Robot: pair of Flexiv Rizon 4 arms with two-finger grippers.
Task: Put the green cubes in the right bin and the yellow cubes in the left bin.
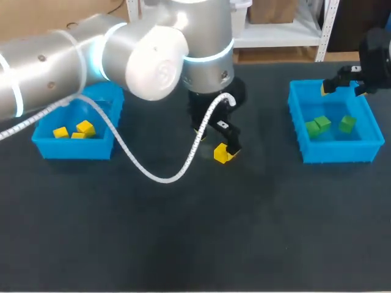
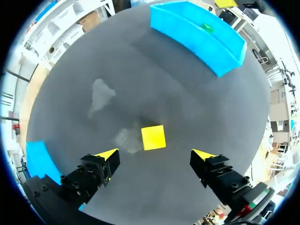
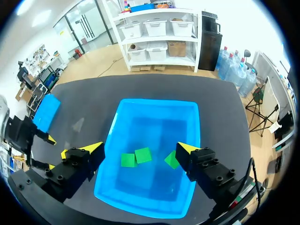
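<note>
A yellow cube (image 1: 221, 153) lies on the dark table mid-way between the bins. My left gripper (image 1: 215, 141) hangs just over it, open; in the left wrist view the yellow cube (image 2: 153, 137) sits between and slightly ahead of the spread fingers of the left gripper (image 2: 157, 157), untouched. The left bin (image 1: 73, 149) holds three yellow cubes (image 1: 78, 129). The right bin (image 1: 339, 152) holds three green cubes (image 1: 322, 124). My right gripper (image 1: 343, 90) hovers open above that bin's far side; the right wrist view shows the right gripper (image 3: 140, 149) over the green cubes (image 3: 143, 155) in the right bin (image 3: 154, 126).
The left arm's white cable (image 1: 153, 174) loops down over the table between the bins. The right bin (image 2: 187, 33) lies ahead of the left gripper and a corner of the left bin (image 2: 37, 157) beside it.
</note>
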